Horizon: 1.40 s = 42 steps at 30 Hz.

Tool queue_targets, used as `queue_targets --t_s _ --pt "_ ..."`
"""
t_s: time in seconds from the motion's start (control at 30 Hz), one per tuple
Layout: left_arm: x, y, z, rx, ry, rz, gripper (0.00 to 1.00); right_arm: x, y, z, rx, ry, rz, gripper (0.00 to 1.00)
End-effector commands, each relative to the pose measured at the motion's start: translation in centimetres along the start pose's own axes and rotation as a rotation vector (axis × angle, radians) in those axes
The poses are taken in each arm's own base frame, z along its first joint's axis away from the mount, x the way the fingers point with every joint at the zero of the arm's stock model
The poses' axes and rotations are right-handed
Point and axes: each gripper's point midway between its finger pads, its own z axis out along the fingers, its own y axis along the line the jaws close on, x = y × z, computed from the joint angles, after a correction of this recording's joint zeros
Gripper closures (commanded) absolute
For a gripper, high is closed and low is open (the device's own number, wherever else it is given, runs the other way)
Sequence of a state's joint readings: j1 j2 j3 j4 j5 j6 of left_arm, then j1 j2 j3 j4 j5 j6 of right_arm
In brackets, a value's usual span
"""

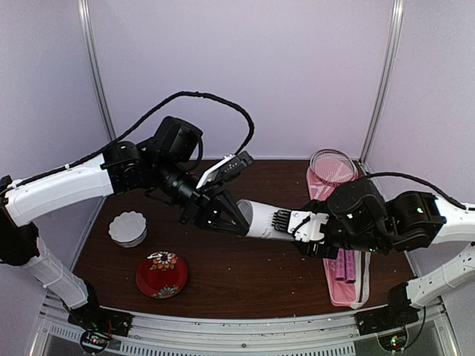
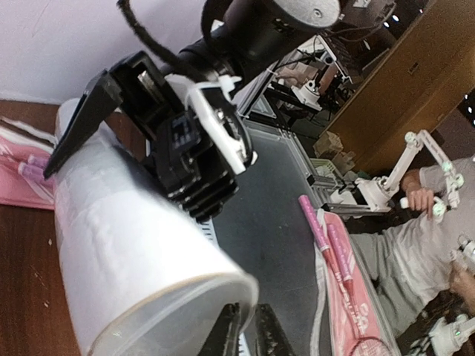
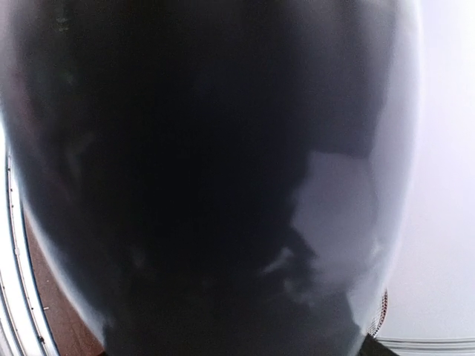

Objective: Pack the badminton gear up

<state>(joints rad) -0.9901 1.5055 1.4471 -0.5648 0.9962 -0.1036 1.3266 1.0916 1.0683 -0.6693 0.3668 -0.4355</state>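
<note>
You have the long white tube (image 1: pixel 261 220) held roughly level over the middle of the table (image 1: pixel 245 278), with its open mouth turned toward the left edge. Your right gripper (image 1: pixel 286 222) has its jaws pinching the tube across its body, one on each flank, and the left wrist view shows that black clamp straddling the white wall. In the right wrist view the tube sits so close to the lens that it fills the picture as a dark blur.

Your left gripper (image 1: pixel 236 222) is at the tube's mouth with its jaws slightly open. In the left wrist view its fingertips (image 2: pixel 223 337) sit on either side of the rim with a small gap between them. You cannot tell from these views whether they touch the rim.

The long pink bag (image 1: pixel 345 291) lies along the right edge of the table, running from the far right corner toward the near edge. The two racquets (image 1: pixel 332 167) lie lengthwise along it, heads at the far end. Their pink handles (image 1: pixel 344 264) rest side by side toward the near end, with the middle hidden under your right arm.

The white scalloped bowl (image 1: pixel 128 228) stands near the left edge. The red floral plate (image 1: pixel 162 276) sits beside it, closer to the near edge, and the two are apart.
</note>
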Motion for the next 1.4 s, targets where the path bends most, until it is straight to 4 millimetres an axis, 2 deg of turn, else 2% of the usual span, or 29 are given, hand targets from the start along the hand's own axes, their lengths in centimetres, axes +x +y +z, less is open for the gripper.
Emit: queue_targets --t_s 0.0,0.23,0.47,0.6,0.77,1.23,1.37 --pt "1.3 4.0 0.4 -0.147 0.035 -0.061 0.81 -8.1 -3.0 -3.5 0.054 -0.353 0.156 0.41" --pt "-0.1 3.5 -1.1 -0.233 0.009 -0.004 0.55 -7.6 -2.4 -2.8 0.053 -0.339 0.159 0.41" --pt "-2.5 3.6 -3.6 -0.401 -0.090 0.073 0.47 -7.3 -1.7 -2.1 0.036 -0.333 0.177 0.41" --pt "-3.3 3.7 -4.3 -0.459 -0.123 0.097 0.46 -7.4 -1.5 -1.9 0.029 -0.338 0.194 0.41" --pt "-3.1 3.5 -2.6 -0.415 -0.100 0.108 0.45 -7.9 -1.7 -1.8 0.033 -0.347 0.205 0.41" --pt "0.3 4.4 1.1 -0.319 0.017 0.070 0.55 -9.0 -3.2 -1.9 0.090 -0.362 0.228 0.41" --pt "1.1 4.1 1.4 -0.306 0.059 0.087 0.58 -9.3 -3.9 -2.3 0.102 -0.379 0.244 0.41"
